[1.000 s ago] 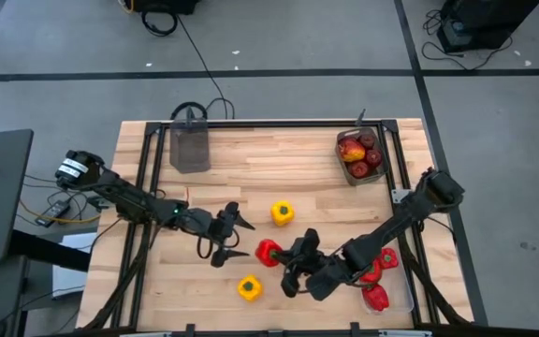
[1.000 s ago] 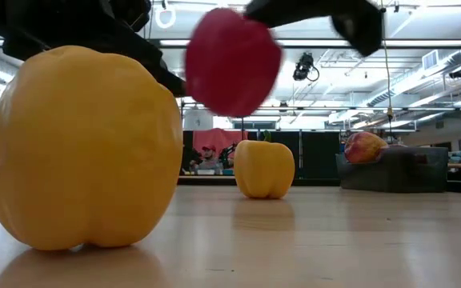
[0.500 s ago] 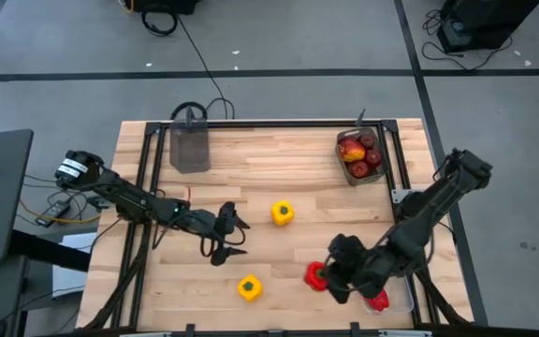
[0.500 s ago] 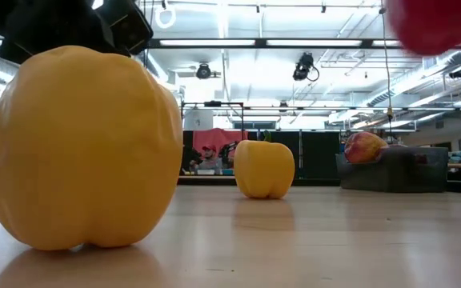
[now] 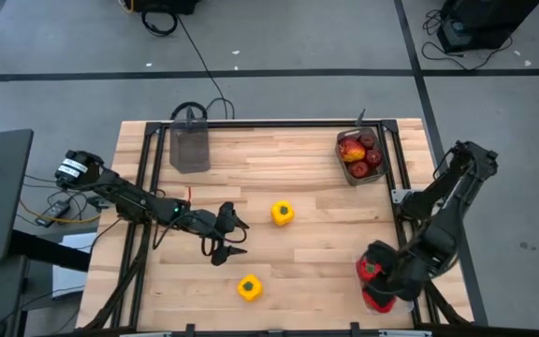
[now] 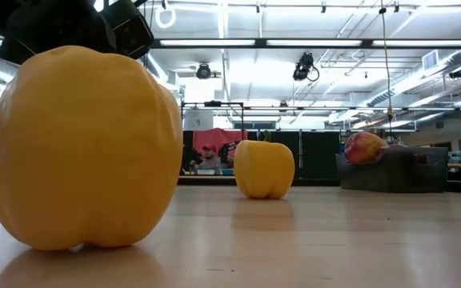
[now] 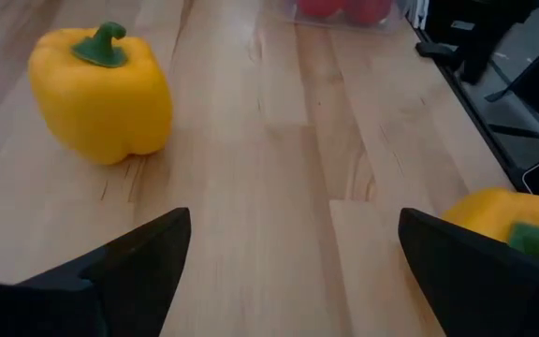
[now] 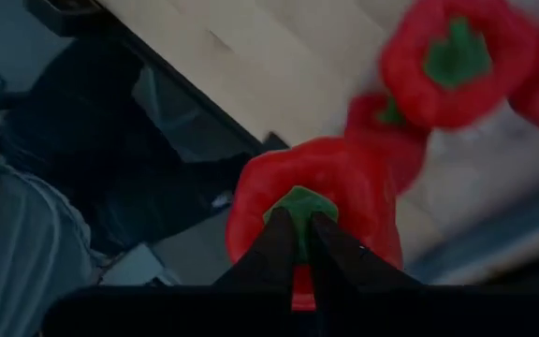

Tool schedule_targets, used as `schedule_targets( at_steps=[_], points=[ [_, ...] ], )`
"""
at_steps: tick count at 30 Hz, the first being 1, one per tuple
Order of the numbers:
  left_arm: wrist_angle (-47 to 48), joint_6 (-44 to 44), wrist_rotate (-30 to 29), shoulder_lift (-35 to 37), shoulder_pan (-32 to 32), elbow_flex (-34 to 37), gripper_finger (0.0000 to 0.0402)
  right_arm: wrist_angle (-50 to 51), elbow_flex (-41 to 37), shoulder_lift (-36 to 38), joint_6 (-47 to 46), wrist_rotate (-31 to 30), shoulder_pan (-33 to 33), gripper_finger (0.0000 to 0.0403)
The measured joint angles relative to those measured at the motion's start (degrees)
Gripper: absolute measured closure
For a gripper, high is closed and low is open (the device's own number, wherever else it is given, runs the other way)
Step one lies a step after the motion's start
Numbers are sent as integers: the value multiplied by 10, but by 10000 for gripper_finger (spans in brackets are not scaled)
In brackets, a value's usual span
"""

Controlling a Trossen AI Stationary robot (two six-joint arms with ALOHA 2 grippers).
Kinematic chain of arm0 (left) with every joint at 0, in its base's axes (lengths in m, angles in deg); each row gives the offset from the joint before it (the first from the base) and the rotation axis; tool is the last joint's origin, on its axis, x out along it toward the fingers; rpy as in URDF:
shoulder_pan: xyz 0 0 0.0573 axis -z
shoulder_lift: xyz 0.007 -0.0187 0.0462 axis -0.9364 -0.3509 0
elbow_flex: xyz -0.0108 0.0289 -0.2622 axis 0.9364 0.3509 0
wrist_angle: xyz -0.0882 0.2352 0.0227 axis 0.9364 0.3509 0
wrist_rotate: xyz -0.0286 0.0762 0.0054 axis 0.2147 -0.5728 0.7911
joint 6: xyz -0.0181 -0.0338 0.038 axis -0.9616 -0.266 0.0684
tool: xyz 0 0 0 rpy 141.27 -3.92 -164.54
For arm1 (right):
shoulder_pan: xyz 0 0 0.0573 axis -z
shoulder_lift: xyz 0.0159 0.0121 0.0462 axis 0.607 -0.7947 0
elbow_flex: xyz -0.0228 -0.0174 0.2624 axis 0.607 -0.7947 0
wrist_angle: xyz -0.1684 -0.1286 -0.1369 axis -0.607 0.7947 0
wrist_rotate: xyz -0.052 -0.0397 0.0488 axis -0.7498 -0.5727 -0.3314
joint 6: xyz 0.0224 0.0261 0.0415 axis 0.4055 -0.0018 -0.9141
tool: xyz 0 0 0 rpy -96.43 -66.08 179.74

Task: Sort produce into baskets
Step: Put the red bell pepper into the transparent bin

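Note:
My right gripper point(image 5: 374, 273) is shut on a red bell pepper point(image 5: 369, 269), held over the clear bin point(image 5: 402, 301) at the table's near right corner. That bin holds other red peppers point(image 8: 457, 61). My left gripper point(image 5: 235, 234) is open and empty, low over the table left of centre. One yellow pepper point(image 5: 282, 213) stands to its right and another point(image 5: 249, 288) nearer the table's front edge. Both also show in the left wrist view, one ahead on the left point(image 7: 101, 89) and one beside the right finger point(image 7: 508, 220). My right gripper pinches the red pepper's green stem point(image 8: 299, 198), on the pepper's top, between its two fingers. The fingers come from above, pointing down. The pepper hangs below them, lifted clear above the red peppers in the bin.
A smoky-grey bin point(image 5: 360, 154) with apples stands at the far right and shows in the low view point(image 6: 402, 170). Another grey bin point(image 5: 191, 147) stands at the far left. Bare wood lies between the two yellow peppers point(image 6: 264, 168).
My right gripper has carried the red pepper from the table's middle front toward the right edge, lifted clear, to over the clear bin. The pepper has left the low view. My left gripper has kept still and open.

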Motion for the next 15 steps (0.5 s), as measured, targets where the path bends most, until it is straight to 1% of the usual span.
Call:
schedule_targets(
  at_steps=[5, 9, 12, 15],
  points=[
    [0, 0, 0, 0, 0, 0, 14, 42, 0, -11, -67, 2, -40, 375],
    [-1, -1, 0, 0, 1, 0, 14, 93, 0, -33, -117, 3, -56, 374],
    [1, -15, 8, 0, 1, 0, 14, 110, 0, -49, -129, 4, -57, 363],
    [1, -29, 9, 0, 1, 0, 14, 129, 0, -65, -127, 11, -54, 344]
  ],
)
